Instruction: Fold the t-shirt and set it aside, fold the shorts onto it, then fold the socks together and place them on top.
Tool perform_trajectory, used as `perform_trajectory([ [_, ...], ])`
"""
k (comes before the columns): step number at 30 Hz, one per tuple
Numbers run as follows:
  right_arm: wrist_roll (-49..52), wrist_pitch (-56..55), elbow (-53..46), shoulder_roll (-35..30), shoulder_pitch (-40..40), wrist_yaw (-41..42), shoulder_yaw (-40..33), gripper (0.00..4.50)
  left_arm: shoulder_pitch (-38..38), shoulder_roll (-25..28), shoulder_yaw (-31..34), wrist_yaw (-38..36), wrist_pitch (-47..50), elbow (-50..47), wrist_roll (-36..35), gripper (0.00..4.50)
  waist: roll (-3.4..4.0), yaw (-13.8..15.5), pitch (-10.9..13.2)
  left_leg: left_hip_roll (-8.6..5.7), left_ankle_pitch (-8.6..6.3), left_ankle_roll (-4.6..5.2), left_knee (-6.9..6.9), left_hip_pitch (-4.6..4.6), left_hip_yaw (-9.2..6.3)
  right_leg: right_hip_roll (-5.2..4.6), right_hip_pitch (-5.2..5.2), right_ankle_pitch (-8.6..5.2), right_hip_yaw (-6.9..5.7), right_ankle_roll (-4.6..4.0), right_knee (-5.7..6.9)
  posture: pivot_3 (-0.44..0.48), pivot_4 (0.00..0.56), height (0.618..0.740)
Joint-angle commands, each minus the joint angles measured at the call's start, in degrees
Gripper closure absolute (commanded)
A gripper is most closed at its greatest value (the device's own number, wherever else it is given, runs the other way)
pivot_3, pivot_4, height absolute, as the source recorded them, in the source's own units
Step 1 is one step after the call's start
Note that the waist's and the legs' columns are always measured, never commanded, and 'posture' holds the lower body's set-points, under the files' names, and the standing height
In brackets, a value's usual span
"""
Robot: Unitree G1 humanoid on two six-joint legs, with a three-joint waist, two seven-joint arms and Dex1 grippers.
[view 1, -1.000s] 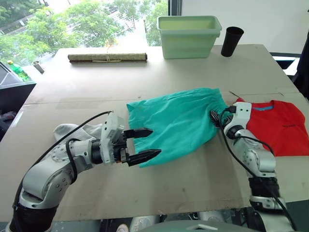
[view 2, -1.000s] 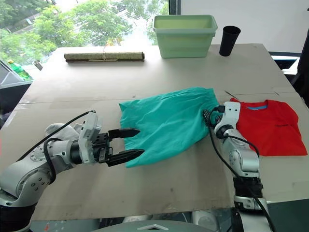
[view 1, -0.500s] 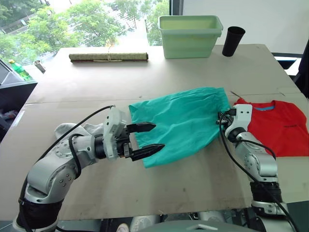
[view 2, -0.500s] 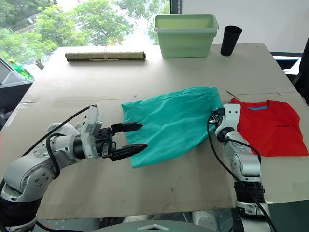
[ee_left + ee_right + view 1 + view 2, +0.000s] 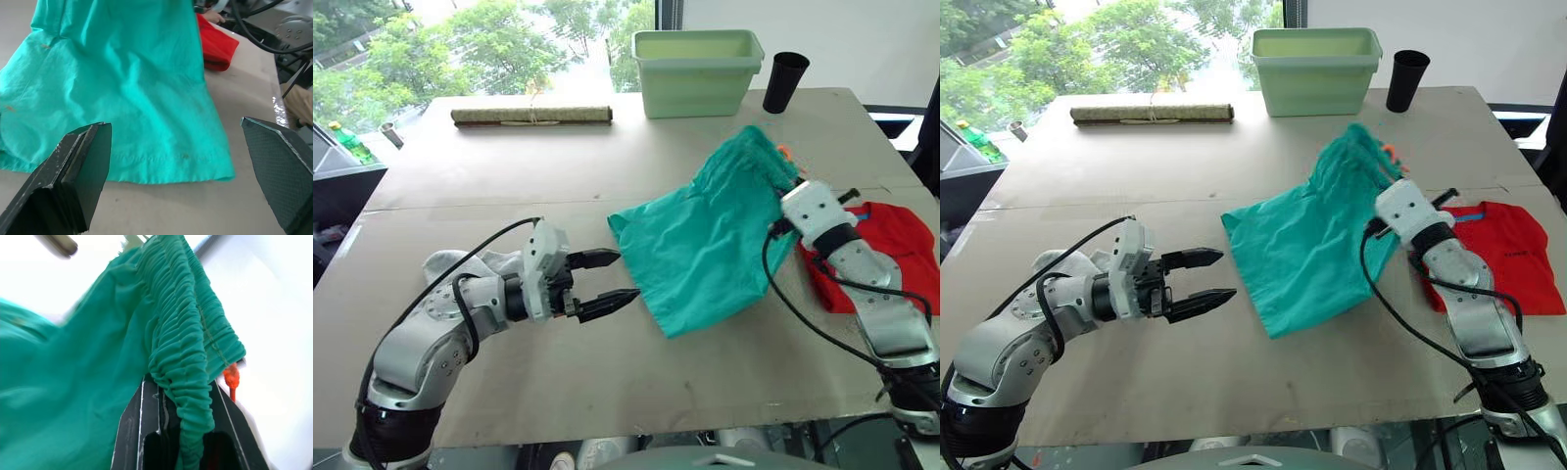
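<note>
Teal shorts (image 5: 705, 240) hang lifted at the waistband, pinched in the right end effector (image 5: 181, 431), with the hem on the counter (image 5: 607, 382). The left end effector (image 5: 607, 279) is spread wide and empty just left of the hem, and the red t-shirt (image 5: 891, 240) lies at the right.

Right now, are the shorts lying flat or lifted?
Partly lifted: the right gripper holds the shorts up by the waistband, while the leg end rests on the table.

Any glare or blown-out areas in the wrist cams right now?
Right wrist view: everything behind the shorts is blown out white, but the cloth itself is well exposed. Left wrist view: even light, with one small glare patch near the table edge.
</note>
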Motion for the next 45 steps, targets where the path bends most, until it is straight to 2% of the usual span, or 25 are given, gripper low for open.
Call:
perform_trajectory([
  [1,-2.44,-6.67,-3.78,-1.77,1.41,3.94,2.44,4.37,0.44,0.56,1.16,-0.43,-1.2,-0.56,0.35,0.0,-0.04,0.04,0.0,0.0,0.0,0.0,0.0,0.0,-0.01,-0.01,0.0,0.0,-0.01,0.0,0.0,0.0,0.15,0.731],
  [5,-4.56,-10.02,-2.99,-1.26,3.73,9.04,8.74,4.37,3.14,2.17,2.4,-1.96,-1.4,-0.42,0.85,0.0,-0.21,0.18,0.01,-0.02,0.0,0.0,0.03,-0.04,-0.06,-0.08,0.04,-0.01,0.0,-0.02,-0.07,0.0,0.15,0.731],
  [7,-3.87,-8.53,-2.71,0.41,3.15,12.86,12.21,4.37,4.38,3.19,3.21,-2.9,-1.49,-0.27,0.85,0.0,-0.21,0.18,0.02,-0.01,0.0,0.0,0.04,-0.05,-0.08,-0.09,0.03,-0.06,0.06,-0.1,-0.07,0.0,0.15,0.731],
  [8,-1.53,-4.08,-3.02,2.55,2.67,15.31,13.78,4.37,4.9,3.88,3.73,-3.44,-1.3,-0.24,0.64,0.0,-0.22,0.16,0.02,-0.01,0.0,0.0,0.04,-0.05,-0.09,-0.09,0.03,-0.08,0.07,-0.13,-0.06,0.0,0.15,0.731],
  [9,-0.93,-2.53,-2.65,3.91,1.49,17.88,15.84,3.82,5.42,4.63,4.26,-4.08,-1.06,-0.2,0.37,0.0,-0.24,0.04,0.01,0.01,0.0,0.0,0.04,-0.04,-0.11,-0.08,0.03,-0.08,0.06,-0.13,-0.06,0.0,0.15,0.731],
  [12,3.77,6.6,-4.07,8.69,0.3,21.18,16.14,3.0,6.0,6.26,5.05,-4.93,0.15,-0.79,-0.66,0.0,-0.24,-0.01,0.02,0.07,0.0,0.0,0.05,-0.04,-0.14,-0.04,0.02,-0.07,0.07,-0.14,-0.05,0.0,0.15,0.731],
  [13,5.39,10.23,-5.37,8.92,0.43,23.35,16.24,2.28,5.91,6.7,5.24,-5.18,0.53,-0.74,-0.95,0.0,-0.2,0.24,0.04,0.07,0.0,-0.01,0.05,-0.05,-0.19,-0.04,0.02,-0.08,0.03,-0.15,-0.04,0.0,0.15,0.731],
  [15,8.37,16.96,-8.56,6.94,1.21,28.5,16.73,1.4,5.7,7.45,5.24,-6.07,1.05,-0.29,-1.2,0.0,-0.23,0.68,0.04,-0.03,0.0,0.0,0.05,-0.06,-0.21,-0.16,0.03,-0.07,-0.02,-0.14,-0.05,0.0,0.15,0.731],
  [16,10.49,20.82,-10.49,5.45,1.78,30.88,16.33,1.3,5.54,7.75,4.97,-6.67,1.03,0.09,-1.11,0.0,-0.2,1.03,0.06,-0.06,-0.01,-0.01,0.06,-0.08,-0.22,-0.2,0.03,-0.07,-0.03,-0.14,-0.06,0.0,0.15,0.731],
  [17,12.42,23.25,-12.16,3.49,1.94,33.32,15.72,0.79,5.12,7.81,4.67,-7.06,1.05,0.57,-1.05,0.0,-0.21,1.2,0.05,-0.11,-0.01,0.0,0.06,-0.1,-0.21,-0.27,0.03,-0.07,-0.04,-0.14,-0.09,0.0,0.15,0.731],
  [21,20.22,30.4,-16.03,-0.04,0.6,36.56,8.76,0.79,2.91,6.93,3.24,-7.4,1.01,2.16,-0.7,0.0,-0.22,1.42,0.07,-0.11,-0.02,0.0,0.06,-0.11,-0.22,-0.29,0.04,-0.07,-0.06,-0.14,-0.12,0.0,0.15,0.731],
  [26,37.44,46.67,-23.42,0.59,-2.41,37.03,-3.62,0.79,0.71,4.87,1.29,-7.81,-0.41,4.39,0.65,0.0,-0.24,1.37,0.06,-0.06,-0.02,0.0,0.04,-0.1,-0.25,-0.28,0.03,-0.07,-0.06,-0.14,-0.12,0.0,0.15,0.731],
  [28,46.34,54.1,-24.48,2.12,-4.58,35.58,-10.14,0.79,-0.61,3.3,0.62,-7.07,-0.64,5.22,0.67,0.0,-0.22,1.44,0.07,-0.05,-0.02,0.0,0.02,-0.12,-0.25,-0.29,0.03,-0.07,-0.07,-0.14,-0.14,0.0,0.15,0.731],
  [29,47.03,56.76,-22.99,4.27,-6.52,32.02,-12.24,0.79,-1.19,2.52,0.13,-6.67,-0.85,5.4,0.93,0.0,-0.25,1.41,0.07,-0.05,-0.02,0.0,0.02,-0.13,-0.25,-0.3,0.03,-0.07,-0.07,-0.14,-0.14,0.0,0.15,0.731],
  [32,42.46,56.93,-17.63,6.43,-10.7,25.05,-8.57,0.79,-1.28,0.83,0.04,-5.54,-1.61,5.16,1.39,0.0,-0.27,1.3,0.05,-0.06,-0.02,-0.01,0.02,-0.14,-0.25,-0.3,0.03,-0.06,-0.05,-0.14,-0.15,0.0,0.15,0.731],
  [37,37.65,53.79,-7.94,9.07,-16.34,22.6,2.6,0.79,1.88,-0.18,1.66,-3.92,-2.31,2.94,1.26,0.0,-0.24,0.85,0.06,-0.08,-0.02,0.0,-0.05,-0.13,-0.22,-0.31,-0.01,-0.06,-0.01,-0.16,-0.15,0.0,0.15,0.731],
  [40,32.47,49.96,-2.65,6.93,-19.63,24.03,9.81,0.79,3.93,-0.44,2.65,-2.51,-2.47,0.88,1.14,0.0,-0.23,0.6,0.08,-0.09,-0.02,0.0,-0.09,-0.15,-0.22,-0.31,-0.05,-0.06,-0.02,-0.16,-0.15,0.0,0.15,0.731],
  [41,30.24,47.87,-1.06,6.29,-20.5,23.95,11.74,1.28,4.55,-0.52,3.04,-2.1,-2.6,0.39,1.23,0.0,-0.22,0.63,0.08,-0.1,-0.02,-0.01,-0.08,-0.16,-0.23,-0.32,-0.05,-0.06,-0.03,-0.16,-0.17,0.0,0.15,0.731],
  [42,29.64,46.95,0.07,6.41,-21.17,23.75,12.08,1.51,5.13,-0.69,3.5,-1.56,-2.51,-0.12,1.08,0.0,-0.24,0.66,0.07,-0.14,-0.02,0.0,-0.08,-0.16,-0.24,-0.35,-0.04,-0.06,-0.05,-0.16,-0.17,0.0,0.15,0.731],
  [45,30.78,46.65,0.34,7.01,-22.93,24.68,10.52,2.81,7.36,-1.05,4.7,-0.28,-2.66,-1.74,0.95,0.0,-0.23,0.58,0.07,-0.16,-0.02,0.0,-0.07,-0.16,-0.24,-0.36,-0.02,-0.06,-0.05,-0.15,-0.18,0.0,0.15,0.731],
])
